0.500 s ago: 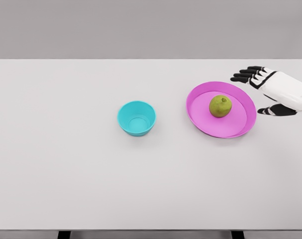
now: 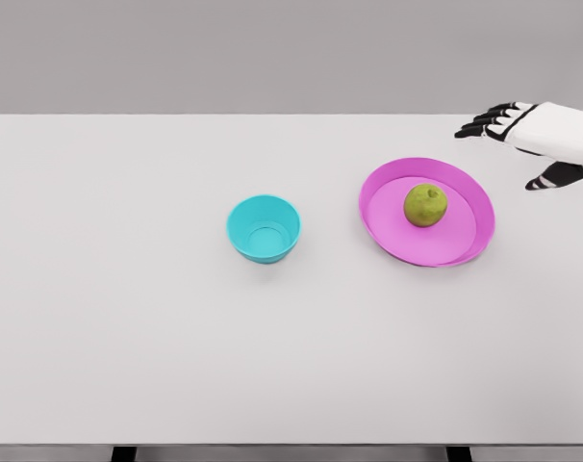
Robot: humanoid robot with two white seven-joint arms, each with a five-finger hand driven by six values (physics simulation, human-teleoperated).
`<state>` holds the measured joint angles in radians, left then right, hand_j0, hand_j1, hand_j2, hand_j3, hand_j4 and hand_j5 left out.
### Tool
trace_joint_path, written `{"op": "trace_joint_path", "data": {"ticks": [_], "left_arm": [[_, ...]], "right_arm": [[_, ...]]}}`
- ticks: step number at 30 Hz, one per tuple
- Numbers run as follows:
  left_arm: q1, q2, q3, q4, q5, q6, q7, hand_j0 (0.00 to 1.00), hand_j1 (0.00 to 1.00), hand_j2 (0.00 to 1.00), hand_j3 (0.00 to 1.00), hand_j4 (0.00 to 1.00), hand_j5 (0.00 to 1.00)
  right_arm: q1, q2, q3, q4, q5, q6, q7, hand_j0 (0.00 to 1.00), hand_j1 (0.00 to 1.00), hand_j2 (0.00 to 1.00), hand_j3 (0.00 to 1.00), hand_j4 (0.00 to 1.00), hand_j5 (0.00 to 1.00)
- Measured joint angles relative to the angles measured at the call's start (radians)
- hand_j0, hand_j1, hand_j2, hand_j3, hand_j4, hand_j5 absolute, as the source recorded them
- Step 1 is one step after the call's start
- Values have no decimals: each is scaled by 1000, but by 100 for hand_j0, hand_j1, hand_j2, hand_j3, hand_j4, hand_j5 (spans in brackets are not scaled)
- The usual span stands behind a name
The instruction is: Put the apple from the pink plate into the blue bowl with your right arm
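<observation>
Apple (image 2: 425, 205) is sitting near the middle of the pink plate (image 2: 383, 226), right of centre in the frame, untouched. Off to the left, around the frame's centre, the blue bowl (image 2: 264, 229) is waiting empty on the white desk (image 2: 128, 318), well apart from the plate.

What is changing is the right robot hand (image 2: 524, 144). Half a second ago it was hovering just beside the plate's right rim, low and close to the fruit. Now it is sitting higher in the upper right of the frame, lifted up and back toward the far edge of the desk, clear of the plate. Its dark fingers (image 2: 484, 123) are stretched out to the left and the thumb is hanging apart below, so the hand is wide open and holding nothing.

To my eye that means the grasp is not yet begun. The hand seems to be gaining height, perhaps to come at the apple from above rather than from the side, over the raised rim. The whole carry to the bowl is still ahead. The left arm is not showing anywhere.
</observation>
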<state>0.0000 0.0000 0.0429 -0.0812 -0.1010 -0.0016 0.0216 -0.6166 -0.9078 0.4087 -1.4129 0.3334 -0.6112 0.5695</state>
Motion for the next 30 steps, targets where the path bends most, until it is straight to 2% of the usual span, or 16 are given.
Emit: {"op": "trace_joint_path", "data": {"ticks": [5,10,13,17,30], "left_arm": [[0,0,0,0,0,0,0,100,100,100,100,100,100],[0,0,0,0,0,0,0,100,100,100,100,100,100],[0,0,0,0,0,0,0,100,100,100,100,100,100],[0,0,0,0,0,0,0,100,100,100,100,100,100],[0,0,0,0,0,0,0,100,100,100,100,100,100]], "right_arm": [[-107,86,171,117,3,-1,28,100,100,100,100,100,100],[-173,152,256,182,4,-2,39,100,100,100,100,100,100],[-184,176,298,215,5,-2,41,100,100,100,100,100,100],[-186,195,334,264,7,-2,42,100,100,100,100,100,100],[-201,227,367,341,14,-2,42,100,100,100,100,100,100]]}}
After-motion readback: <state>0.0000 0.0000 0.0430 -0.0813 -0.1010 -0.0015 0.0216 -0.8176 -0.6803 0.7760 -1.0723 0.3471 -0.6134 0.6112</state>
